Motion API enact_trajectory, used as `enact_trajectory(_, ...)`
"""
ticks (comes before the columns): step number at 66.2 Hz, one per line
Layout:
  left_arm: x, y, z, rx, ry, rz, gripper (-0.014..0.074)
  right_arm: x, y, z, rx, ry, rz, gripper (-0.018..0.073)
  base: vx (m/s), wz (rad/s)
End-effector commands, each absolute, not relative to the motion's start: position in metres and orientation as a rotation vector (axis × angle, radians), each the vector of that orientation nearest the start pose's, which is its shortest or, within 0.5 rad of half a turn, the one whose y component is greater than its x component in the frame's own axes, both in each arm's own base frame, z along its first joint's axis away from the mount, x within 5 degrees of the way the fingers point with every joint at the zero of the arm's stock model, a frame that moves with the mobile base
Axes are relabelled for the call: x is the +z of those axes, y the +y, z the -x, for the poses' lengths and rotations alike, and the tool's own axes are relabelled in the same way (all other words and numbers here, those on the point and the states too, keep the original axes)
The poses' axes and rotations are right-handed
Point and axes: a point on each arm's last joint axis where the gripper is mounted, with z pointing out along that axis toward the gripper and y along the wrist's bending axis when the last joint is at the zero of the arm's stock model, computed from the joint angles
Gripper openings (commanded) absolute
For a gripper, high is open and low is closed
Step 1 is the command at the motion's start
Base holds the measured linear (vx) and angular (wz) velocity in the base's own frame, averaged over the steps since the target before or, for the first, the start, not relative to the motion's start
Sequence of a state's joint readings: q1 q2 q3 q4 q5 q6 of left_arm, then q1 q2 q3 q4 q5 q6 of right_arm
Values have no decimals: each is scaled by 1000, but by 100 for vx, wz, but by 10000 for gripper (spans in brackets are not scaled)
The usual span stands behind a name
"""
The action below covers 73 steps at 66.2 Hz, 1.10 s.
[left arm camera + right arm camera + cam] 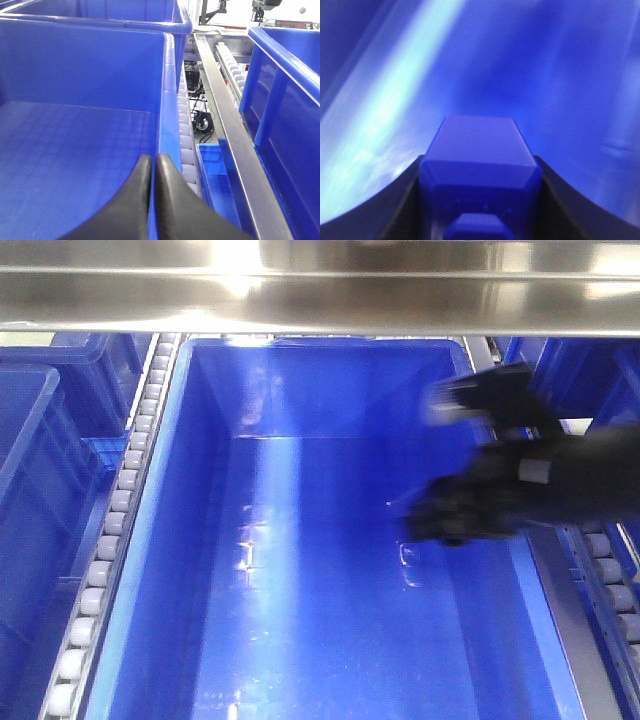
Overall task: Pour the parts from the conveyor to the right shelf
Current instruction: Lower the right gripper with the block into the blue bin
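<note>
Right gripper held a blue part inside a tub on the roller rack; left gripper's fingers were pressed together.

Front view: the right gripper (455, 515), motion-blurred, reached in from the right over the large blue tub (150, 540) sitting between roller lanes (110, 530) of the shelf. Left wrist view: the left gripper (152, 172) had its dark fingers closed against each other, holding nothing, above a tub's rim (167, 100). Right wrist view: the blue part (480, 170) was clamped between the right fingers (402, 200), blurred blue tub wall behind.

big tub (300, 570) sits on the roller shelf (110, 530), another tub (30, 490) left of it, rollers between.
</note>
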State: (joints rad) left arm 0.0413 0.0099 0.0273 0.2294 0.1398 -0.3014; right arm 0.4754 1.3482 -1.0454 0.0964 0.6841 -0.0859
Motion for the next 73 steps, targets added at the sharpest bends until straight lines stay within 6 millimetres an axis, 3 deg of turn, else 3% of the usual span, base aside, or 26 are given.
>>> enact_trajectory(1, 205, 4, -58, -19, 1575, 101, -6, 313, 155, -265, 272, 2359, 680, -5, 0, 0)
enact_trajectory(12, 205, 4, -58, -19, 1575, 101, -6, 298, 191, -294, 240, 2452, 799, -5, 0, 0)
enact_trajectory(30, 205, 4, -58, -19, 1575, 101, -6, 261, 221, -331, 149, 2648, 915, -5, 0, 0)
enact_trajectory(57, 205, 4, -58, -19, 1575, 101, -6, 215, 232, -347, 104, 2755, 976, 1, 0, 0)
enact_trajectory(73, 205, 4, -58, -19, 1575, 101, -6, 214, 233, -347, 104, 2764, 976, 102, 0, 0)
